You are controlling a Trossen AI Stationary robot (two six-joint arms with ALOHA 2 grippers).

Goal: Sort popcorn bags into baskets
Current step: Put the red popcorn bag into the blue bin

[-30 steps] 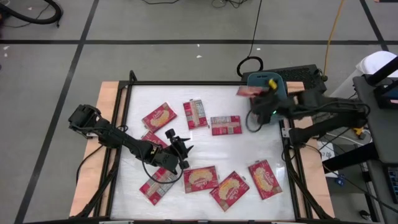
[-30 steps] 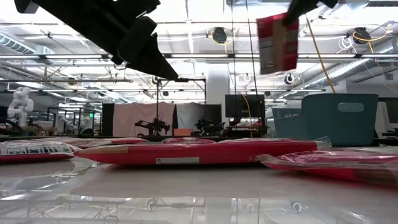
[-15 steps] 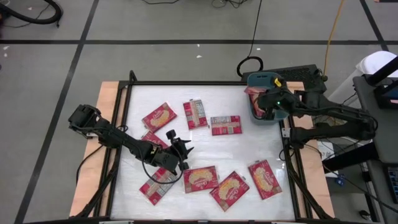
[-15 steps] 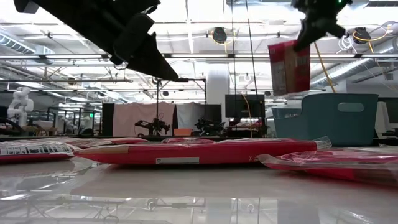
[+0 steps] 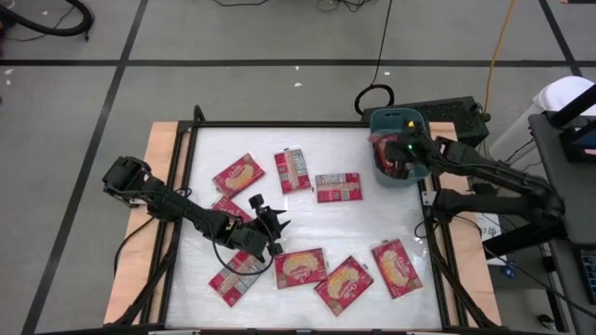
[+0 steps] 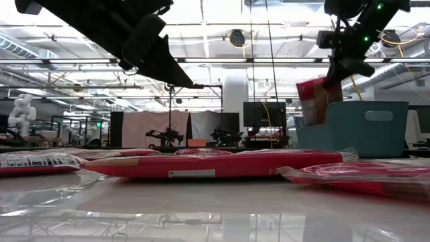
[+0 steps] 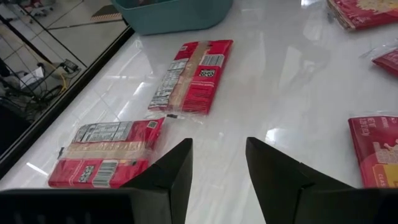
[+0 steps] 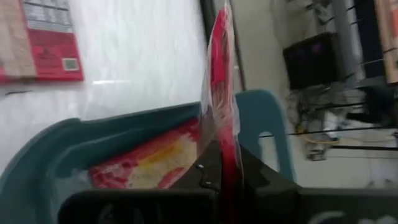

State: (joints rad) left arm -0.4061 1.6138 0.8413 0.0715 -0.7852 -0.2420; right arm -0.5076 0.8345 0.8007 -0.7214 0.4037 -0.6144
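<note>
Right gripper (image 5: 399, 160): clenched on a bag (image 8: 221, 93) held on edge, hanging over the basket (image 5: 384, 121) at the bench's far right corner.
Held bag: lower end already inside the basket in the low view (tilted, not flat).
Basket: teal plastic, rounded corners, smooth walls; one bag (image 8: 146, 158) lies inside, yellow picture up.
Left gripper (image 7: 217, 165): fingers parted, empty, hovering above the bench (image 5: 372, 223) near its front left, waiting.
Loose bags: about nine lie spread on the bench, one close beside the basket; nearest ones (image 7: 193, 74) show label print.
Materials: bags are thin, flat, glossy film (likely slippery and floppy); bench is white and reflective.
Step in hand, judged: lower the bag until clear of the rim, then let go so that it falls flat onto the one inside, not propped on the wall.
</note>
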